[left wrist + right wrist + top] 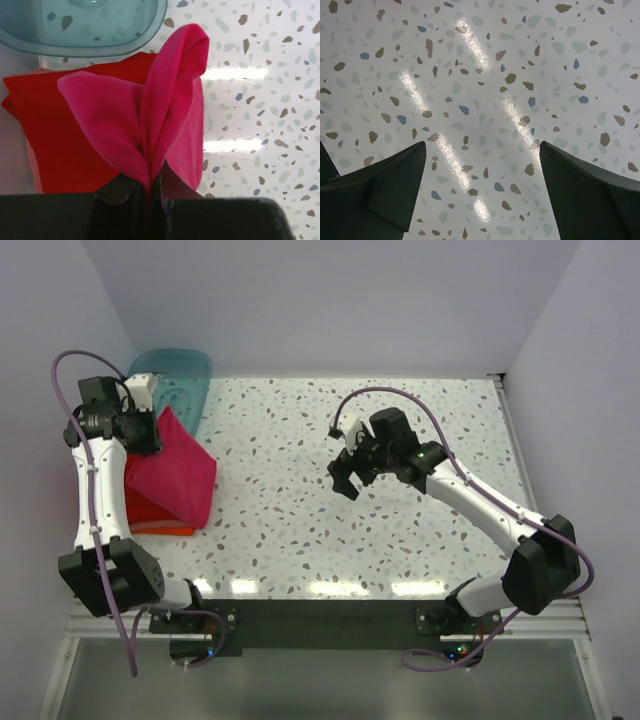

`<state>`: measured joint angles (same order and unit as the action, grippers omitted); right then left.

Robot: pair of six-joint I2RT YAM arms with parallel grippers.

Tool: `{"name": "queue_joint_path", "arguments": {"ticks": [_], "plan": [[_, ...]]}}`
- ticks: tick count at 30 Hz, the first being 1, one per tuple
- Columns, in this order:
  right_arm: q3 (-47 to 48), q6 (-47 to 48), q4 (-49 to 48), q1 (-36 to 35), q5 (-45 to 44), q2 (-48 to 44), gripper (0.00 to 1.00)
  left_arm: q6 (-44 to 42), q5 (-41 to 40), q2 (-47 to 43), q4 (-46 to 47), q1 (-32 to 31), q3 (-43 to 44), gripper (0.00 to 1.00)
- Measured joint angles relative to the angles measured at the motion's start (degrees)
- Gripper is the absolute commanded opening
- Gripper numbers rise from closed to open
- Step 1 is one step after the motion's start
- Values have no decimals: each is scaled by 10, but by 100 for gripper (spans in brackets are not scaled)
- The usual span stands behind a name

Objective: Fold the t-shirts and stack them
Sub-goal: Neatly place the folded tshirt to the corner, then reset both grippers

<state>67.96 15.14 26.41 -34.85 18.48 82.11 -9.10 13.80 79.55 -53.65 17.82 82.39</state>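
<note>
Terrazzo-speckled surface lies bare along its near strip and through the whole middle and right, so the widest open room is there. White walls close off the left, far and right sides.

At the near left edge, an orange shirt shows as a thin strip under a red shirt. Both are folded and sit tight to the left side. The pink shirt stands like a tent over them, draping down onto the stack. Its peak is pinched in the left pincer, which is clamped on a bunched fold. Just beyond, in the far left corner, sits the teal tub, its near rim close to the lifted cloth.

Over the middle, the right pincer hovers well apart from the shirts, spread wide with nothing in it.

Only the top view shows the orange layer and both arms together. The left wrist view adds what the arm hides from above: the pink cloth squeezed at the tip and fanning out in soft lobes, red cloth behind it, and the tub rim past that. The right wrist view shows only bare speckles between its two dark fingers.
</note>
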Motion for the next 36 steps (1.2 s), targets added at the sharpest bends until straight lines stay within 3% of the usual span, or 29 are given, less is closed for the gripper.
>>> {"name": "queue_joint_path", "arguments": {"ticks": [13,14,17,18,19,21,22,25,28,36], "plan": [[0,6,2,0,1,0,99,-72,-21,85,66,97,-10,2],[0,6,2,0,1,1,98,-78,-25,91,75,101,-15,5],[0,9,2,0,1,1,98,-97,-45,107,103,109,-33,40],[0,9,3,0,1,1,99,-102,-54,111,111,111,-39,47],[0,10,3,0,1,1,99,-107,-61,116,116,113,-42,63],[1,10,7,0,1,1,99,-119,-76,122,128,117,-45,76],[3,10,11,0,1,1,99,-126,-80,122,133,118,-45,90],[8,10,19,1,-4,1,99,-137,-81,121,146,115,-38,98],[15,8,28,9,-10,1,99,-146,-85,121,148,92,-13,100],[24,-7,45,108,-11,-1,99,-131,-78,127,146,-89,84,100]]}}
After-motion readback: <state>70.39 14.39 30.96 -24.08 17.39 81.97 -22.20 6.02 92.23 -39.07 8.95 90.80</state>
